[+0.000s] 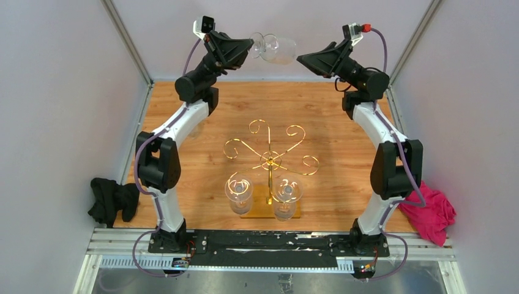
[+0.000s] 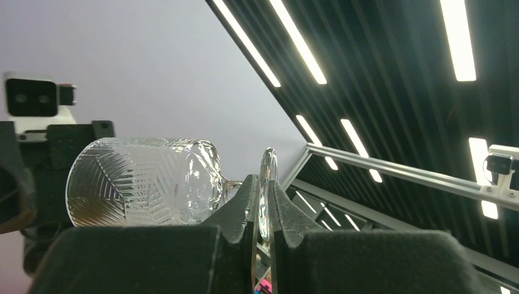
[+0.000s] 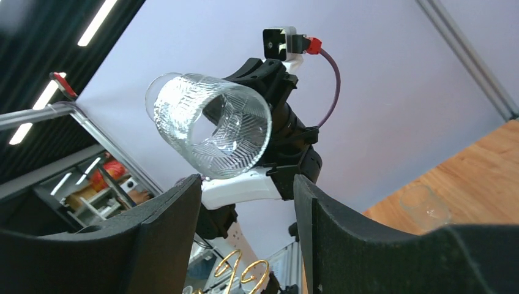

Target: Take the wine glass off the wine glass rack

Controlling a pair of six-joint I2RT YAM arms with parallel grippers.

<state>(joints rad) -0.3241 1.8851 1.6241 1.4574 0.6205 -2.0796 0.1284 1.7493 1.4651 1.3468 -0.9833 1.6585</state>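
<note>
Jaws of the left gripper [image 2: 264, 205] are pressed together on the thin round foot of a clear, cut-pattern wine glass [image 2: 144, 180]. The glass lies on its side, its bowl reaching toward the left of the wrist frame. In the overhead view this pair sits at the top centre, high over the far edge of the wooden table [image 1: 343, 122] and well apart from the gold wire wine glass rack with curled arms and a flat gold base [image 1: 269, 160] at mid-frame. The right gripper [image 3: 248, 184] faces the open mouth of the glass from just beside it, its two dark fingers spread wide with nothing between them.

Two more clear glasses [image 1: 238, 193] hang upside down at the near side of the rack. A black cloth [image 1: 113, 199] lies at lower left, a pink cloth [image 1: 431, 214] at lower right.

The lift-off looks done for this glass; the step in hand seems to be a handover or a supported set-down. Next, the right fingers would need to straddle the bowl squarely and close gently before the left lets go, since a pinched foot gives little hold against tipping.
</note>
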